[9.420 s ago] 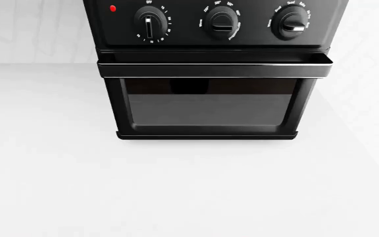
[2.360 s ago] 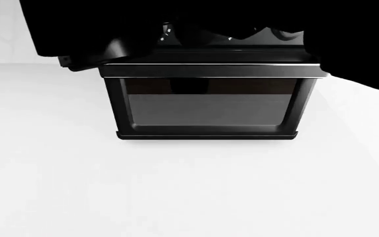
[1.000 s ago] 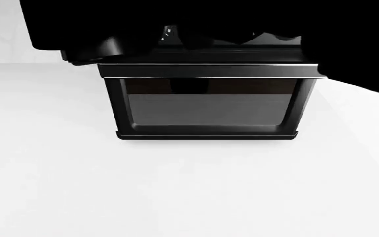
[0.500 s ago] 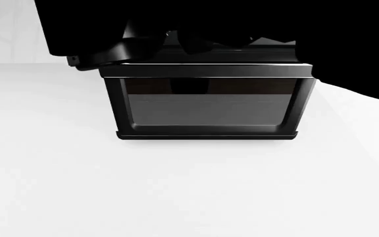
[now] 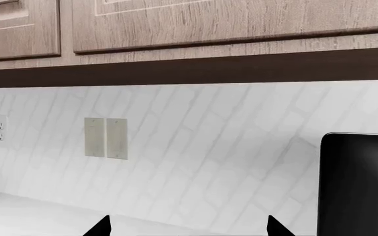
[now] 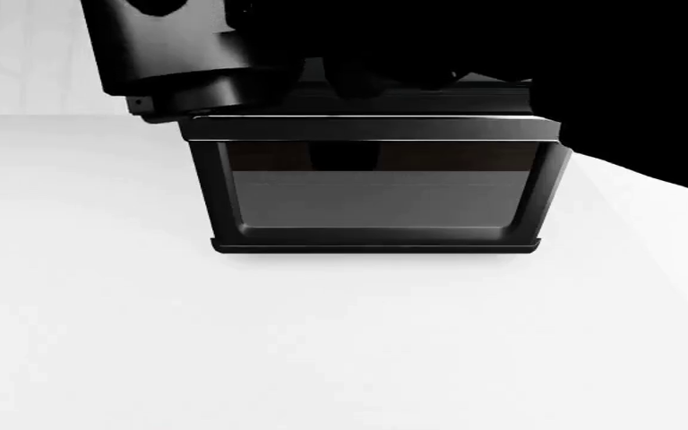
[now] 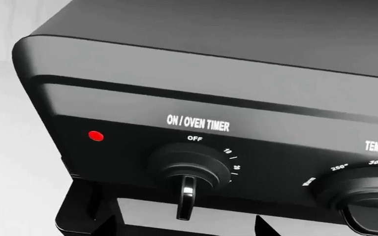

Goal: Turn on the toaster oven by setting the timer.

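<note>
The black toaster oven (image 6: 374, 193) stands on the white counter, and its glass door and bar handle (image 6: 368, 128) show in the head view. My right arm covers its knob panel there. In the right wrist view I see the panel close up: the red light (image 7: 96, 135), the timer (image 7: 189, 167) under "ON / OVEN TIMER" with its grip bar upright, in line with "OFF", and the temperature knob (image 7: 366, 191). My right gripper (image 7: 185, 228) is open, just short of the timer and not touching it. My left gripper (image 5: 189, 227) is open and empty, facing the backsplash.
My right arm's dark casing (image 6: 171, 63) hangs over the oven's top left corner, and the same arm (image 6: 631, 81) fills the upper right. The white counter (image 6: 344, 340) spreads in front. Wall plates (image 5: 106, 138), an outlet (image 5: 0, 129) and wooden cabinets (image 5: 208, 19) are on the wall.
My right arm came in front of the knob panel and now hides it in the head view. In the last half second the right arm shifted only slightly.
</note>
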### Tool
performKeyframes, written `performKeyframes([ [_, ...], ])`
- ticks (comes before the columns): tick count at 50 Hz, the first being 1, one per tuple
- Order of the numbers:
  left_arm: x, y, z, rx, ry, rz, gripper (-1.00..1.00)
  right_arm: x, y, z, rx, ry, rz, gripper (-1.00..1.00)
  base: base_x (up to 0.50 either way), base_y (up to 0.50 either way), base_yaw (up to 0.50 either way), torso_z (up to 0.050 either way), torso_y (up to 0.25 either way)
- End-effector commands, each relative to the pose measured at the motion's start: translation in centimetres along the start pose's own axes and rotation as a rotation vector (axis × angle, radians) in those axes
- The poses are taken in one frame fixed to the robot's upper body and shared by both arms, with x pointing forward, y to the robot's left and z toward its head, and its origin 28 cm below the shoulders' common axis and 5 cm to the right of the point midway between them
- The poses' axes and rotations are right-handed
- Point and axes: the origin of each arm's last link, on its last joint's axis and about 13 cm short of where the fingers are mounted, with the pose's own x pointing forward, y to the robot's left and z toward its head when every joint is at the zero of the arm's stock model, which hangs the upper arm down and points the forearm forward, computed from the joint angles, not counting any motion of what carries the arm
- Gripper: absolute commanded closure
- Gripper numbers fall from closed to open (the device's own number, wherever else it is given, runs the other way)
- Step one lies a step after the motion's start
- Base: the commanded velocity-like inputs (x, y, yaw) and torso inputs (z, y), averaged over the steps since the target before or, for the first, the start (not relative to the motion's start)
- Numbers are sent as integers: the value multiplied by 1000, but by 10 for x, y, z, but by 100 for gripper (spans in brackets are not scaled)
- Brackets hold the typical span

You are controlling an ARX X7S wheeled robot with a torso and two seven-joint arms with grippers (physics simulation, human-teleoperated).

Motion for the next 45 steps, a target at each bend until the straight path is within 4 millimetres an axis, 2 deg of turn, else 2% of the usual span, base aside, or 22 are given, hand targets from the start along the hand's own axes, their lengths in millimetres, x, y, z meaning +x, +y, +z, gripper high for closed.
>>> performKeyframes([
  [1,-2,1,0,-7,3,3,-100,3,1,-2,13,6,-5,-100,0,0,0,0,0],
  [45,1,0,-1,-16,8,10,-100,13,1,-4,41,7,5,-100,0,0,0,0,0],
])
